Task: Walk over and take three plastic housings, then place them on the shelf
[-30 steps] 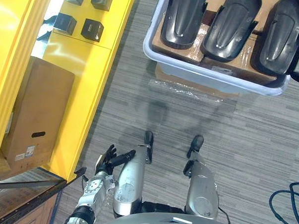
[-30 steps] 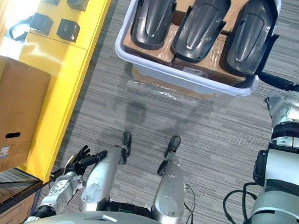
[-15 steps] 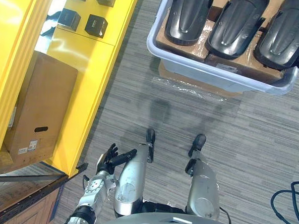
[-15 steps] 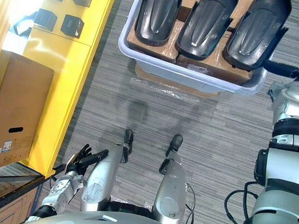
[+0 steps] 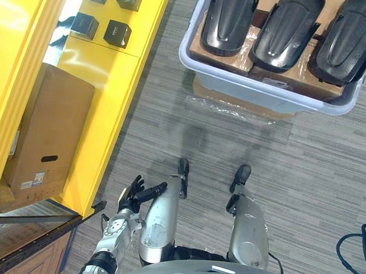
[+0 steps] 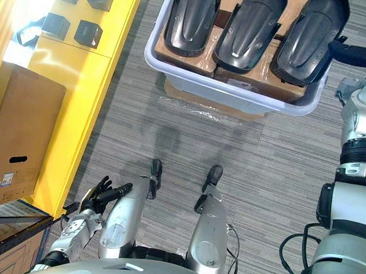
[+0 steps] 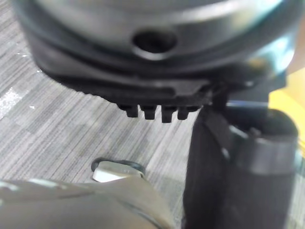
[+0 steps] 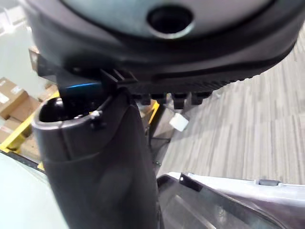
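Three dark housings [image 6: 245,30] side by side in pale bin [image 6: 233,95] at 12 o'clock; right hand [image 6: 356,55] at 2 o'clock by bin's right end, grip not discernible; left hand [image 6: 98,194] at 7 o'clock, fingers relaxed, empty; yellow shelf [image 6: 70,71] at 9 o'clock.

A cardboard box [image 5: 50,125] lies near small black boxes [image 5: 117,33]; a white tub [image 5: 264,95] stands on a flat carton [image 6: 203,101].

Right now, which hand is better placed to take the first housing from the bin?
Right. The right hand is raised beside the rightmost housing at the edge of the bin; the left hand hangs low by the yellow shelf, far from it.
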